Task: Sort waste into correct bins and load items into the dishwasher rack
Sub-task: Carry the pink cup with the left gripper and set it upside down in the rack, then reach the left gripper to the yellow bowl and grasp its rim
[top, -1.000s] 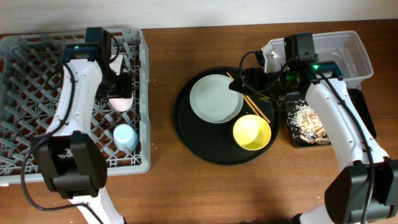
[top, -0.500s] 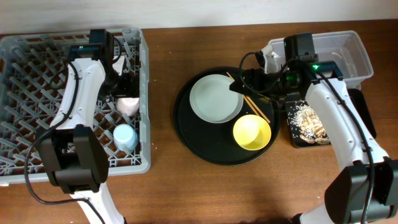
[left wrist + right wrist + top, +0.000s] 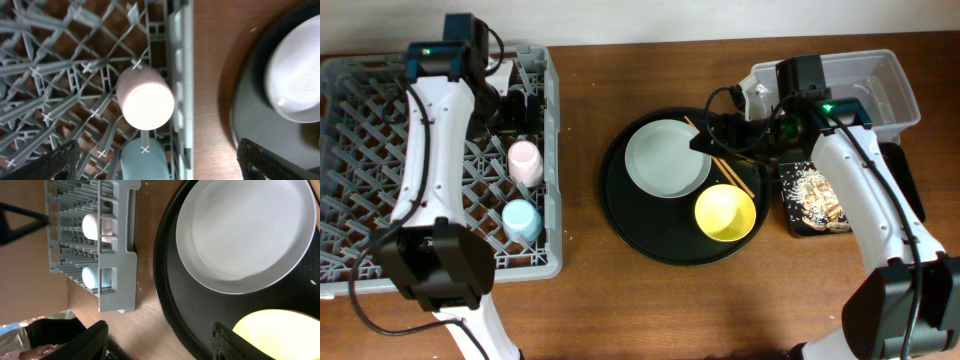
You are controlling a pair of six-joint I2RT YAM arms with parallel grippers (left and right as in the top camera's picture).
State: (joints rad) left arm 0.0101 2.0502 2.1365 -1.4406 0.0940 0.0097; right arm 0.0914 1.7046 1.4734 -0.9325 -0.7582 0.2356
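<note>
My right gripper open, empty, hovers over chopsticks on round black tray, at grey plate's right edge, behind yellow bowl. Long axis diagonal, far-left to near-right. Right arm nearer; my left gripper open, empty, above dishwasher rack.

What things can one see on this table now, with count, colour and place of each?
grey plastic dishwasher rack: one, grey, table's left
small pink cup: one, pink, in the rack
small light-blue cup: one, light blue, in the rack, beside the pink cup
round black tray: one, black, centre
round plate: one, pale grey, on the round tray
yellow bowl: one, yellow, on the round tray
wooden chopsticks: two, light wood, on the round tray
clear plastic tub: one, clear, far right
black rectangular tray: one, black, holds beige food scraps
left gripper: open, above the rack
right gripper: open, above the round tray
</note>
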